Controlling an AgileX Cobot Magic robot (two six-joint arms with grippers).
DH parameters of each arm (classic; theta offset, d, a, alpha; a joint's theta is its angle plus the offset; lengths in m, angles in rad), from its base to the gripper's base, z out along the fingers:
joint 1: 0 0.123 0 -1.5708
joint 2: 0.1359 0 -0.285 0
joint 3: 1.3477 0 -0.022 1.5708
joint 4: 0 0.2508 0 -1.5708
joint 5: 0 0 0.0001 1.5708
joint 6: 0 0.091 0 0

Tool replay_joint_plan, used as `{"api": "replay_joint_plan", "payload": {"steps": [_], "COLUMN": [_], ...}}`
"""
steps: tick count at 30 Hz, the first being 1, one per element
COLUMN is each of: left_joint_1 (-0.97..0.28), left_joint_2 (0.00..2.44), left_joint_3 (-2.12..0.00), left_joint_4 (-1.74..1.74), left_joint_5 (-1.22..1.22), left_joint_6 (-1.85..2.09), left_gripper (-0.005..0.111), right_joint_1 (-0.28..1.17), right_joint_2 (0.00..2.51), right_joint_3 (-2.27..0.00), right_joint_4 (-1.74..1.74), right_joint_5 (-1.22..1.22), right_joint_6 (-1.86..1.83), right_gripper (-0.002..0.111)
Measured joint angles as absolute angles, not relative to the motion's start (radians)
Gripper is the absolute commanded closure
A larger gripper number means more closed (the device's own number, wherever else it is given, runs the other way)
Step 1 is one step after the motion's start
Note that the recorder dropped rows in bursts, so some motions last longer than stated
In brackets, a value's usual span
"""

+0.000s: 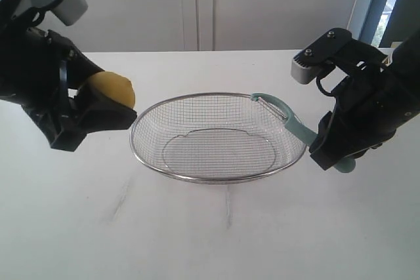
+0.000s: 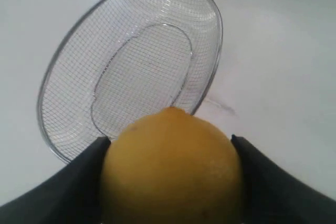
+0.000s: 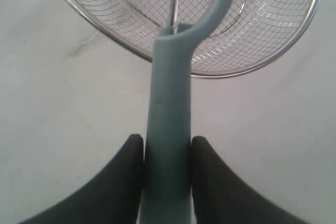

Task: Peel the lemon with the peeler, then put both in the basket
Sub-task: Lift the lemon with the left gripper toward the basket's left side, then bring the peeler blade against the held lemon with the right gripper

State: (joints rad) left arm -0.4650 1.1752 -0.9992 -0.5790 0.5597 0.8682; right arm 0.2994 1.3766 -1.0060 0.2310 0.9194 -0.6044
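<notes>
Lemon (image 1: pixel 113 88) is pinched in my left gripper (image 1: pixel 108 101), held up just outside the basket (image 1: pixel 216 180) rim. Across the mesh, my right gripper (image 3: pixel 168 166) clamps the peeler (image 1: pixel 298 129) handle. Its long axis points lemonward, head over the right-edge rim.

**Lemon** (image 1: pixel 113 88): small, oval, bright yellow, nubbed tip toward the basket, skin whole where it shows. Held clear of the counter (image 1: pixel 197 240) between the fingers of the left gripper (image 2: pixel 169 145), on the left-edge side, just beside the basket rim.

**Peeler** (image 1: pixel 289 119): pale teal-green handle, curved hooked head. Handle clamped in the right gripper (image 3: pixel 167 148); tilted, head over the basket's right-edge rim.

**Basket** (image 1: pixel 220 180): wide, shallow, oval; silver wire mesh, thick rim. Upright mid-counter.
</notes>
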Motion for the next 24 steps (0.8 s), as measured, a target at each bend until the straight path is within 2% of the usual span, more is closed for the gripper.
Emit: {"api": "replay_joint_plan", "payload": {"steps": [11,24], "left_joint_1": [-0.465,-0.466], "left_joint_2": [1.177,1.272], "left_joint_3": [-0.999,-0.999], "left_joint_4": [-0.626,-0.920], "left_joint_5": [0.409,0.425], "left_joint_6": [1.037,1.362], "left_gripper": [0.107,0.107], "right_joint_1": [0.299,0.302], "right_joint_2": [1.377,1.500], "right_joint_3": [-1.006,-1.006], "right_joint_4": [0.252,0.699], "right_joint_5": [0.876,0.868], "right_joint_6": [-0.495,-0.584], "right_gripper": [0.108,0.108]}}
